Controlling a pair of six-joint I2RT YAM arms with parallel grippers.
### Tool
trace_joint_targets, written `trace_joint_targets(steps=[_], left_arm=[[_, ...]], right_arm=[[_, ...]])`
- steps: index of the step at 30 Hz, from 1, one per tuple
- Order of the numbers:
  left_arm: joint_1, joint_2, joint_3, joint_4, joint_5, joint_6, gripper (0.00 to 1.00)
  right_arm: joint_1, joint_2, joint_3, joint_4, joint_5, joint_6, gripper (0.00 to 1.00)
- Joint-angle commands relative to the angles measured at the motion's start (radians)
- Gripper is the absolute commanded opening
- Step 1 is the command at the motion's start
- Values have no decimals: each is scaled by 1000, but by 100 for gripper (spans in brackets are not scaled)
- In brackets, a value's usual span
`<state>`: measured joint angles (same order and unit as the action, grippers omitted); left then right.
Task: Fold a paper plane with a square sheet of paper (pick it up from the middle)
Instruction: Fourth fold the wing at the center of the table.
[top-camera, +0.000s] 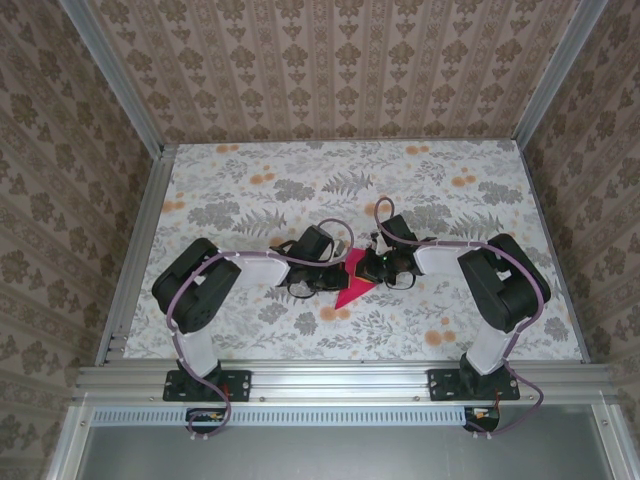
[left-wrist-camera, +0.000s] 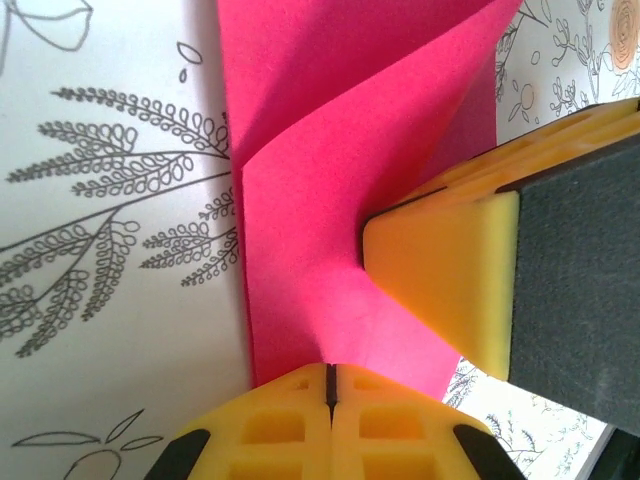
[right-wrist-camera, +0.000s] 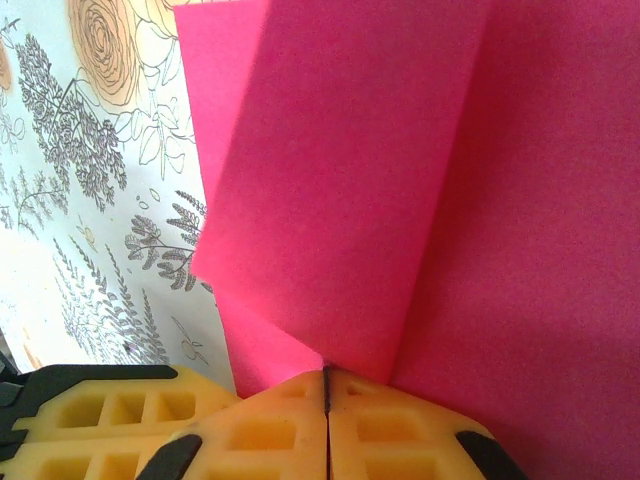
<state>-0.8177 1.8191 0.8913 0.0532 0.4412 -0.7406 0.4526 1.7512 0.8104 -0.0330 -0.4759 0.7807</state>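
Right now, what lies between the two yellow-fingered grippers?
The folded magenta-pink square sheet of paper spans the gap in the top view; the left gripper and right gripper each pinch it shut.

we see the right gripper (right-wrist-camera: 326, 385) pinched closed on the creased pink sheet of paper (right-wrist-camera: 400, 200), flower-printed table (right-wrist-camera: 90, 250) at its left.

Beige wallpapered walls (top-camera: 330, 60) with a striped damask pattern enclose three sides; silver aluminium frame rails (top-camera: 340, 378) edge a flat tabletop (top-camera: 400, 325) covered in white cloth printed with grey ferns and orange flowers, evenly lit
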Motion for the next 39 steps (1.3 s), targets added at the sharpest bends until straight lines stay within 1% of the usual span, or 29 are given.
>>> trace_joint_targets(steps=[1, 7, 11, 14, 18, 21, 26, 30, 33, 39], left_arm=[[-3, 20, 13, -101, -34, 15, 2], [-5, 19, 9, -125, -45, 24, 2], [-5, -10, 24, -120, -39, 27, 4], [-4, -60, 43, -123, -46, 35, 9], [-4, -128, 45, -134, -101, 42, 16], [-3, -147, 29, -118, -111, 45, 18], [-4, -136, 11, -43, -53, 35, 18], [-11, -112, 28, -27, -6, 38, 17], [-24, -75, 61, -55, 11, 54, 15], [-29, -15, 86, -121, -10, 55, 10]], right_arm=[[-4, -13, 4, -70, 44, -21, 8], [-11, -9, 31, -77, 34, -34, 9], [-12, -18, 32, -86, 35, -36, 9], [-11, -13, 25, -89, 37, -38, 10], [-11, -6, 21, -88, 38, -36, 10], [-9, -7, 21, -87, 38, -35, 10], [-8, -7, 23, -87, 37, -36, 10], [-6, -6, 21, -86, 39, -34, 10], [-6, -5, 19, -85, 39, -33, 10], [-6, -10, 22, -85, 34, -31, 10]])
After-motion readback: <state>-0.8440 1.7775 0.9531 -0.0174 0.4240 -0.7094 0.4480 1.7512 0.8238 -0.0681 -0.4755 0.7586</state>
